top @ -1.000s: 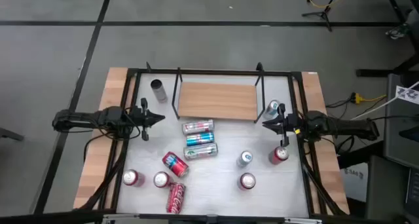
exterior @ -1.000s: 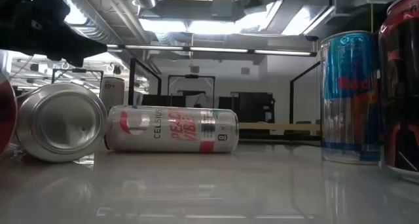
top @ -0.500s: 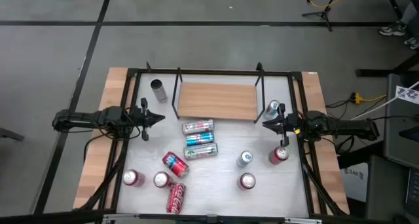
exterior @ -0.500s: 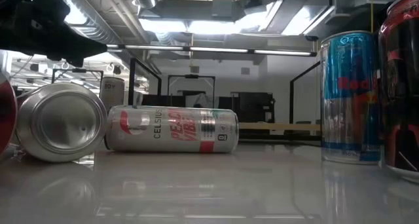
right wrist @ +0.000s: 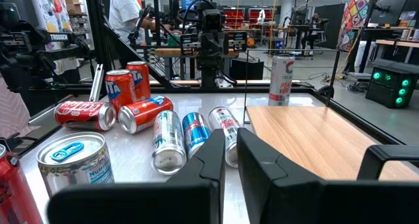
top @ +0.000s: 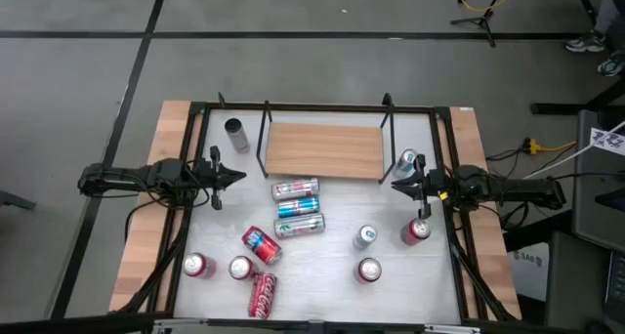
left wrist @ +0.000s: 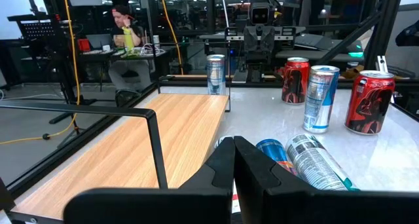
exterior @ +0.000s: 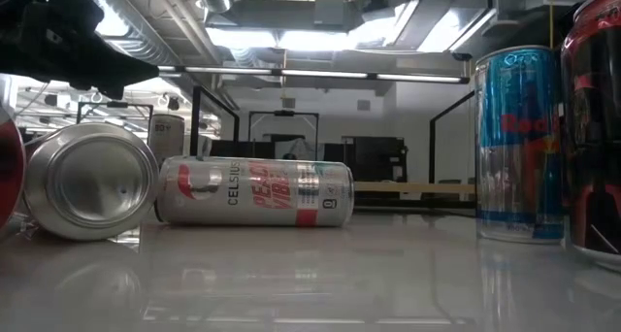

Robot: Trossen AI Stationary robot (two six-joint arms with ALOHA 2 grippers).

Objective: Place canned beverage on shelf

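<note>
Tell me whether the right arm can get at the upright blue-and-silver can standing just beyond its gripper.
Probably yes: the upright blue-and-silver can stands right beside the shut right gripper, nothing between them.

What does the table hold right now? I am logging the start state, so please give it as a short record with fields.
shelf: bare wooden board at the table's far middle, no can on it
lying cans: three side by side just in front of the shelf; two red ones nearer the front left
standing cans: a pale can left of the shelf, a blue-and-silver can right of it, others along the front
left gripper: shut, empty, left of the shelf
right gripper: shut, empty, right of the shelf
</note>
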